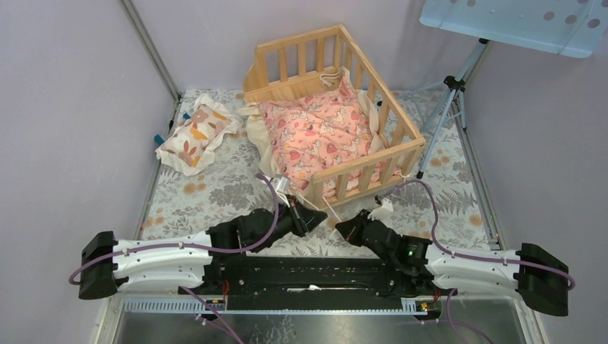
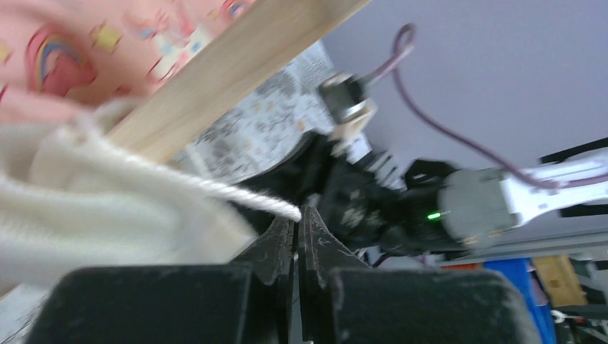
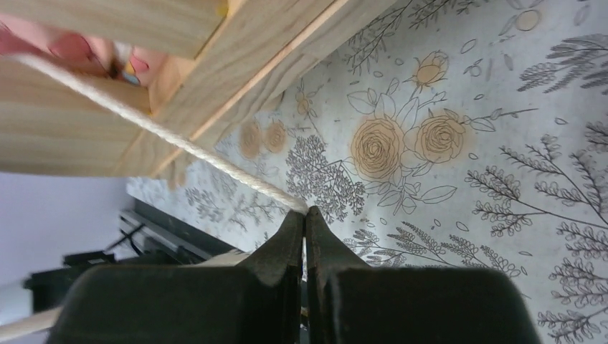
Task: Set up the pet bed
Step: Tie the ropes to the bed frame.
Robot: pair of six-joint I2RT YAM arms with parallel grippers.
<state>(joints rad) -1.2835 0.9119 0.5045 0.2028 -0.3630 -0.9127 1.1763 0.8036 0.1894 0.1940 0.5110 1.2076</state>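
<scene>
Pet bed: the large light natural-wood crib-like frame (image 1: 367, 165) sits at the middle far part of the counter (image 1: 215, 197), turned at an angle, its slatted near rail facing the arms.
Inside it: a pink patterned cushion with a cream ruffle (image 1: 319, 132) fills the base, and the ruffle spills out on the left.
Left of the bed: a small cream pillow with orange leaf prints (image 1: 195, 135) lies apart on the floral cover.
Left gripper (image 2: 297, 215): well above the counter just before the bed's near corner, jaws pressed together, nipping the end of a cream twisted cord (image 2: 236, 192) that runs back toward the ruffle.
Right gripper (image 3: 305, 213): beside it, tips facing the left one, jaws tight on a second cream cord (image 3: 179, 143) stretched taut from the wooden rail.
</scene>
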